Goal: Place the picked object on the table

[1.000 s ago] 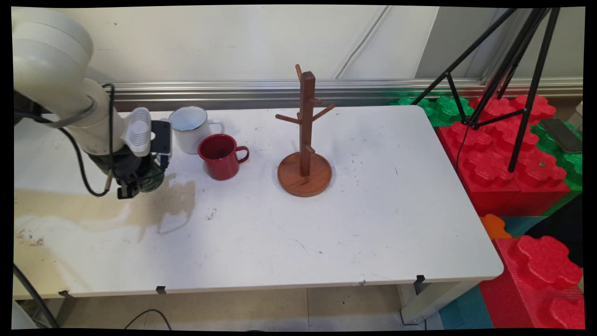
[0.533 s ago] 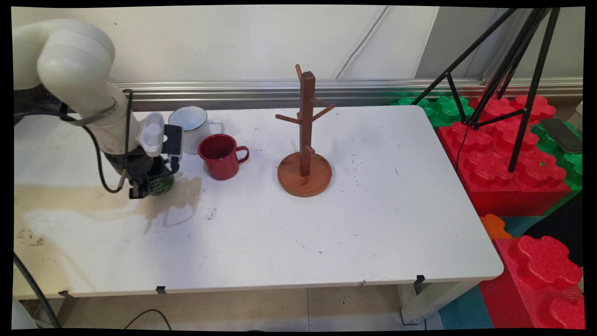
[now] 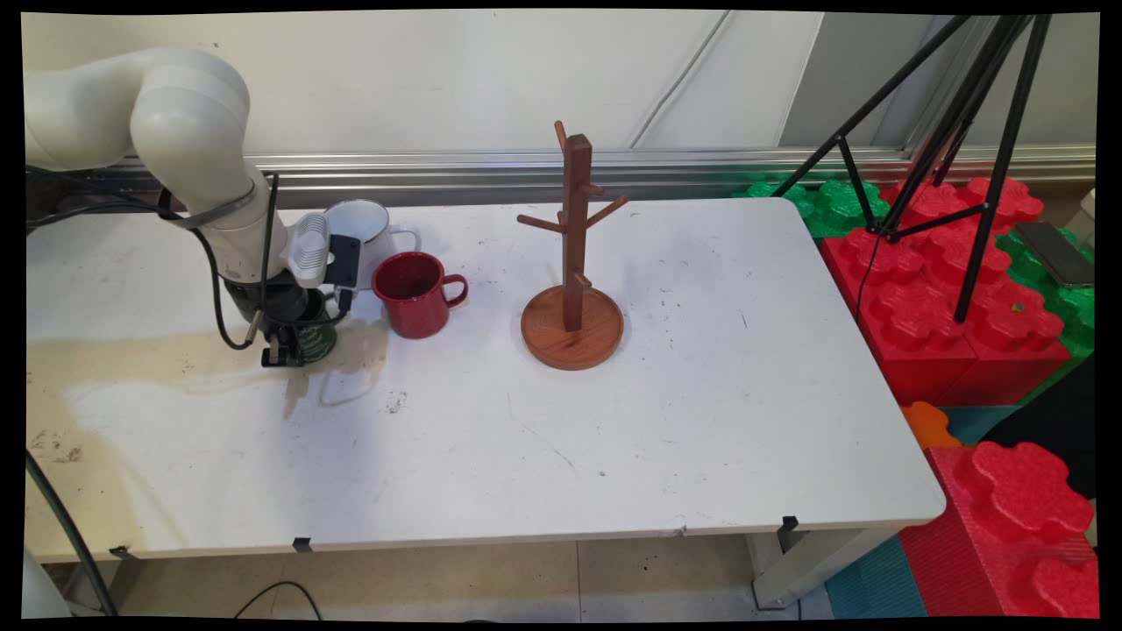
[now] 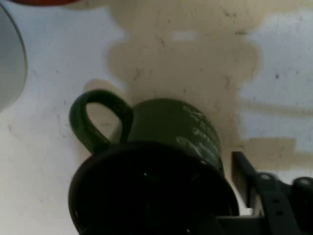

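Shifted rightward with the end effector (image 3: 289, 350), a green mug (image 4: 166, 147) is either still gripped or set down, can't tell which – the red mug (image 3: 419, 294) nearby could be knocked

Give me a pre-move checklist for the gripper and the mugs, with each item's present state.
1. Black two-finger gripper is down at the dark green mug: ok.
2. Grip on the green mug is firm: cannot tell.
3. Green mug is upright, with its handle free on one side: ok.
4. Green mug rests on the white table rather than hanging above it: cannot tell.
5. Red enamel mug stands upright with a gap between it and the green mug: ok.
6. Wooden mug tree stands upright, has nothing on its pegs and is well apart from the mugs: ok.
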Controlling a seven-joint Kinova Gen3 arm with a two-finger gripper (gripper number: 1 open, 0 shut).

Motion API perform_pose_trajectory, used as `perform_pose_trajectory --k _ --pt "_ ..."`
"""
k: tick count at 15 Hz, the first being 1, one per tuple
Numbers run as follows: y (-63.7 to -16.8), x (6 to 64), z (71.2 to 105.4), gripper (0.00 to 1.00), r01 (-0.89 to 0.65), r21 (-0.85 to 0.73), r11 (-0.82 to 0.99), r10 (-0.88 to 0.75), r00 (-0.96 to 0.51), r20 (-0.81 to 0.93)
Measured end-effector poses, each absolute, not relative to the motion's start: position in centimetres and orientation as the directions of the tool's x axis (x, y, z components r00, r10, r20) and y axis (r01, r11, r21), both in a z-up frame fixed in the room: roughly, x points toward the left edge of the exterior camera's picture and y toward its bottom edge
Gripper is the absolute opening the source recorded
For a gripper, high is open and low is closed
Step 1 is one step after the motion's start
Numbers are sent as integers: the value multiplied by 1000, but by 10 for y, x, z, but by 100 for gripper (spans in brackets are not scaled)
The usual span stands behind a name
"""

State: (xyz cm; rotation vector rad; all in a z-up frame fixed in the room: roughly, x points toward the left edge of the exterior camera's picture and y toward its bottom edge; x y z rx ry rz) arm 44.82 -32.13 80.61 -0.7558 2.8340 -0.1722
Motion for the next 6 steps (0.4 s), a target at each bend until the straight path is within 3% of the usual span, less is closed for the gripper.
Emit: perform_pose_trajectory --k 6 --pt "-325 450 810 100 -454 -156 877 -476 -866 -155"
